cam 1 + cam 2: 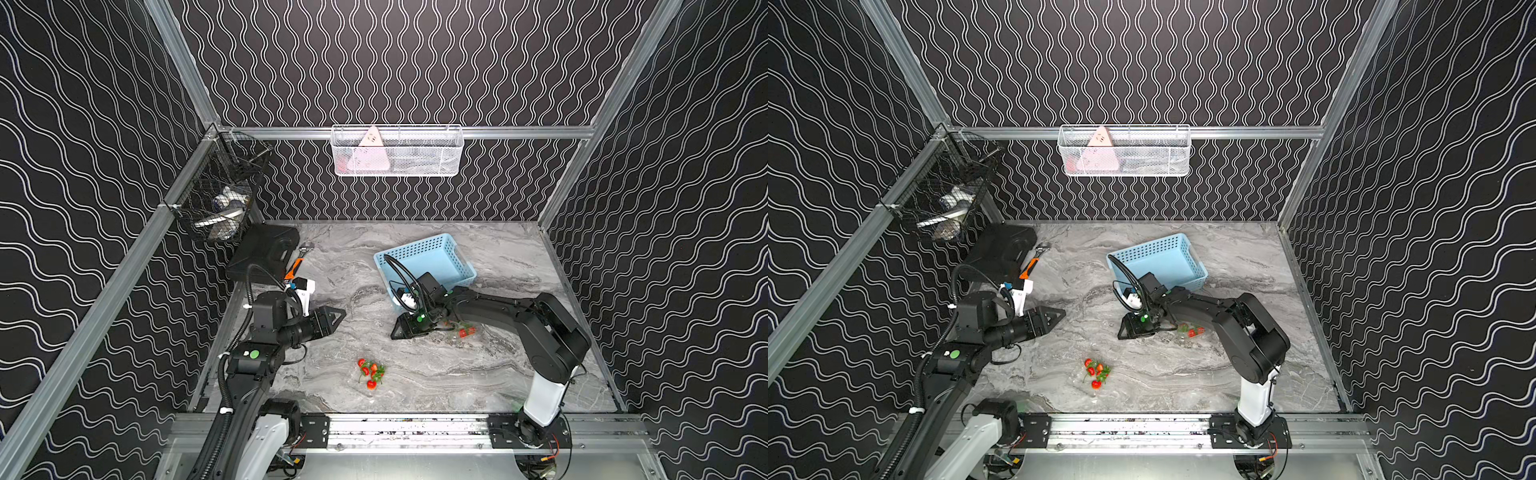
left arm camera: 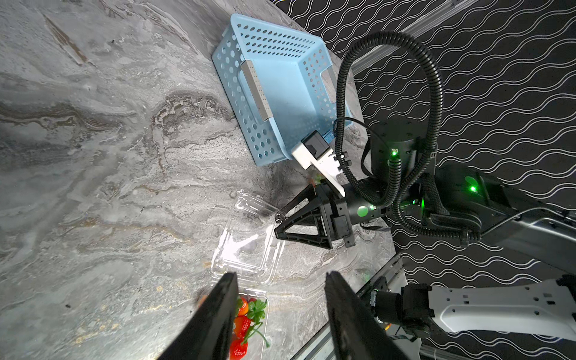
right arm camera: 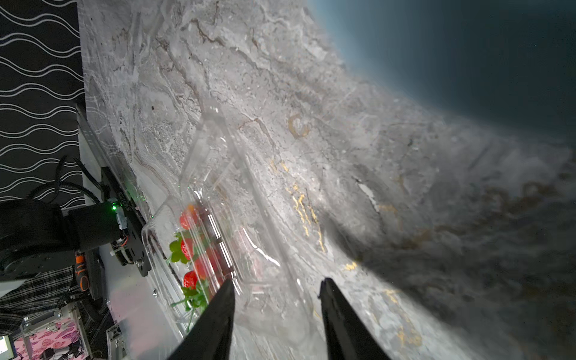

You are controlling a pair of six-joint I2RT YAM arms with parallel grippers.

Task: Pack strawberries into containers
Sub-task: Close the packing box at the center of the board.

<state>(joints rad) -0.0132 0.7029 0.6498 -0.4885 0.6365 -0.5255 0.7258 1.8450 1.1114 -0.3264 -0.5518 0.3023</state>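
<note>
Open clamshell (image 2: 246, 240): one of two clear ones. It sits front centre on the table (image 1: 498, 374), with its lid laid flat toward the back.
Second clamshell (image 1: 459, 330): under the right arm (image 1: 498, 307), near the one blue basket (image 1: 415, 247). Whether its lid is open or shut cannot be told.
Strawberries (image 1: 371, 374): about five in the open clamshell's base. At least two more show in the second clamshell, too blurred to count.
Left gripper (image 2: 280, 274): raised over the table, jaws partly apart, holding nothing.
Right gripper (image 3: 276, 280): low at the open lid's far edge, jaws partly apart with clear plastic showing between them. Contact cannot be told.
Wire baskets (image 1: 397, 151): two, one on the back wall and one on a side wall.
</note>
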